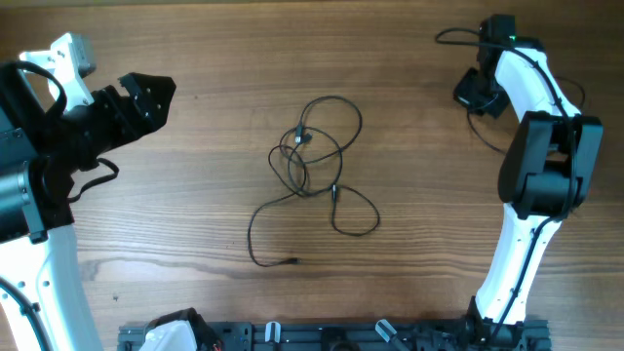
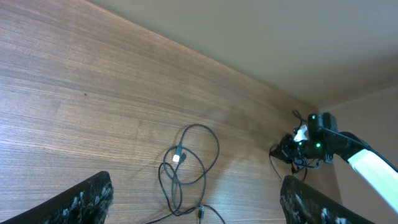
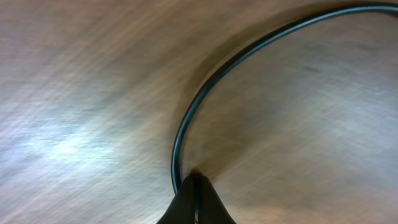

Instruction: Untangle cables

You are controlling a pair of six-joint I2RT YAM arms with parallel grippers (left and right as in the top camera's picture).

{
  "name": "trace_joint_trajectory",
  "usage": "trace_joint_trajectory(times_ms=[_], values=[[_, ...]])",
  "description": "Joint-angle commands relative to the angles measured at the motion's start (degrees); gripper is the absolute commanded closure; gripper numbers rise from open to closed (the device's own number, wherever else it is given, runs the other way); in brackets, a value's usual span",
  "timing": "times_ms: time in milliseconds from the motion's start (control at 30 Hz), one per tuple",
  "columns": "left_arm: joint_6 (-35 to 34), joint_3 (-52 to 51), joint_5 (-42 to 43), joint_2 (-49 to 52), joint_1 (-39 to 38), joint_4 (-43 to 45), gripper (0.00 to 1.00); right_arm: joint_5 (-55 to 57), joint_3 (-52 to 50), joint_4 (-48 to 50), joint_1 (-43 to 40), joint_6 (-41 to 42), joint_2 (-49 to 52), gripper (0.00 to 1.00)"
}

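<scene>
Brown wood-grain table (image 1: 175, 224) carries everything. At far left the left gripper (image 1: 161, 90) hangs with its jaws spread wide and nothing between them. In the middle, well apart from both arms, the cables (image 1: 314, 166) lie in a loose tangle of overlapping loops, one tail trailing to a small plug (image 1: 292, 261). At far right the right gripper (image 1: 478, 93) sits close over the wood, its fingers (image 3: 196, 199) pressed together. A thin black cord (image 3: 186, 124) curves up to their tips; whether it is pinched cannot be told.
</scene>
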Motion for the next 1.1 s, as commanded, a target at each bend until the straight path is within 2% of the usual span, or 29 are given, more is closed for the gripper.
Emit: trace_joint_trajectory(times_ms=[0, 33, 67, 133, 200, 300, 400, 500, 667, 733, 767, 800, 833, 867, 900, 1000, 1067], values=[[1.1, 0.2, -0.3, 0.2, -0.1, 0.2, 0.11, -11.6, 1.2, 2.5, 0.1, -5.1, 2.2, 0.76], [1.1, 0.2, -0.3, 0.2, -0.1, 0.2, 0.11, -11.6, 1.2, 2.4, 0.1, -5.1, 2.2, 0.61], [1.1, 0.2, -0.3, 0.2, -0.1, 0.2, 0.11, -11.4, 1.0, 2.2, 0.1, -5.2, 2.2, 0.36], [1.1, 0.2, -0.3, 0.2, -0.1, 0.2, 0.11, -11.4, 1.0, 1.7, 0.1, -5.5, 2.2, 0.27], [1.1, 0.2, -0.3, 0.2, -0.1, 0.1, 0.11, -11.4, 1.0, 1.0, 0.1, -4.2, 2.2, 0.26], [1.1, 0.2, -0.3, 0.2, -0.1, 0.2, 0.11, -11.4, 1.0, -3.2, 0.1, -8.5, 2.2, 0.23], [1.1, 0.2, -0.3, 0.2, -0.1, 0.2, 0.11, -12.2, 1.0, -7.8, 0.1, -21.7, 1.9, 0.18], [1.1, 0.2, -0.3, 0.2, -0.1, 0.1, 0.11, -18.0, 1.0, -9.1, -0.7, -32.6, -0.6, 0.15], [1.2, 0.2, -0.3, 0.2, -0.1, 0.1, 0.11, -15.5, 0.6, -13.6, -2.3, -34.9, -1.4, 0.16], [1.2, 0.2, -0.3, 0.2, -0.1, 0.1, 0.11, -13.9, 0.6, -14.4, -2.3, -34.8, -1.4, 0.23], [1.2, 0.2, -0.3, 0.2, -0.1, 0.1, 0.11, -13.9, 0.6, -14.6, -2.3, -34.8, -1.4, 0.3], [1.2, 0.2, -0.3, 0.2, -0.1, -0.1, 0.11, -13.9, 0.5, -14.6, -2.3, -34.8, -1.4, 0.48], [1.2, 0.2, -0.3, 0.2, -0.1, -0.3, 0.11, -13.9, 0.3, -14.5, -2.3, -34.8, -1.4, 0.72], [1.2, 0.2, -0.3, 0.2, -0.1, -0.3, 0.11, -13.9, 0.2, -14.6, -2.3, -34.4, -1.4, 0.88], [1.2, 0.2, -0.3, 0.2, -0.1, -0.3, 0.11, -13.9, 0.2, -14.6, -2.3, -33.4, -1.3, 0.96], [1.2, 0.2, -0.3, 0.2, -0.1, -0.3, 0.11, -13.1, 0.0, -14.8, -2.8, -31.5, -1.3, 0.96], [1.2, 0.2, -0.3, 0.2, -0.1, -0.5, 0.11, -8.8, 0.0, -14.4, -3.4, -25.8, -1.3, 0.96]])
